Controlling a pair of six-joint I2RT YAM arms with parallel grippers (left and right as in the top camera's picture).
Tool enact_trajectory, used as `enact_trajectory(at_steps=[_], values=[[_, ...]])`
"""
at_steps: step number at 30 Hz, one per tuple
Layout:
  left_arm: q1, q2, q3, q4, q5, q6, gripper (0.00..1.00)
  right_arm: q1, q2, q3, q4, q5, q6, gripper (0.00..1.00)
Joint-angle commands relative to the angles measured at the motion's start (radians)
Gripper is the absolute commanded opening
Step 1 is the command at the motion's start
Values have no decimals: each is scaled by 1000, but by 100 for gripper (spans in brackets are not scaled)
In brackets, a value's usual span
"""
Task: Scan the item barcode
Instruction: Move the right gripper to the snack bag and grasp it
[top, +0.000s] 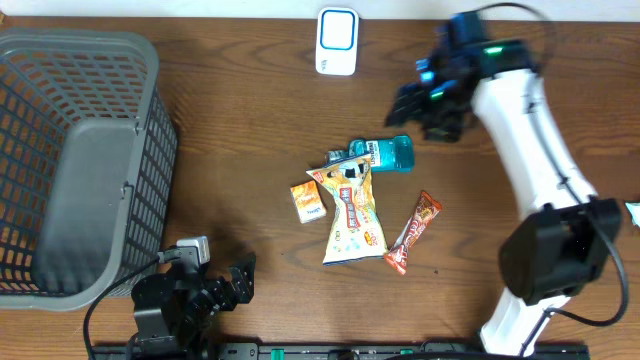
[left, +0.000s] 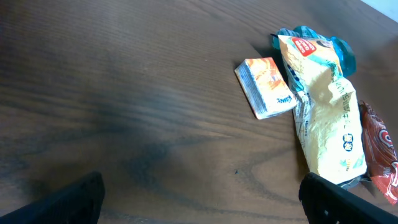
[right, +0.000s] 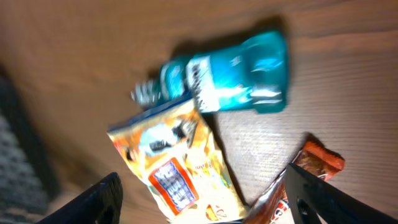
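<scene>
"In the middle of the desk (top: 250, 130), which thing looked ready to be scanned?" asked Mia.

"The teal bottle (top: 385, 153), I think," said Ben. "It lay flat on its side. Its long way ran left to right, and its cap end was right by the top of the snack bag (top: 352, 215)."

"Which arm was nearer?"

"The right arm (top: 510, 110). Its jaws hung just up and to the right of the bottle, open and holding nothing. The left arm (top: 180, 300) sat well away by the basket (top: 90, 60), and its jaws were wide open too."
</scene>
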Motion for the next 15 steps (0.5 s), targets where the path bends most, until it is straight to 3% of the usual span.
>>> enact_trajectory(at_steps=[1,3,9,15], values=[[5,-5,-1,-6,13,-10,100,167,3,-11,-7,225,-56,84],[5,-5,-1,-6,13,-10,100,235,4,-17,-6,300,-46,92],[5,-5,-1,-6,13,-10,100,409,5,-106,40,418,-17,93],[5,-5,-1,-6,13,-10,100,480,5,-243,87,438,84,92]])
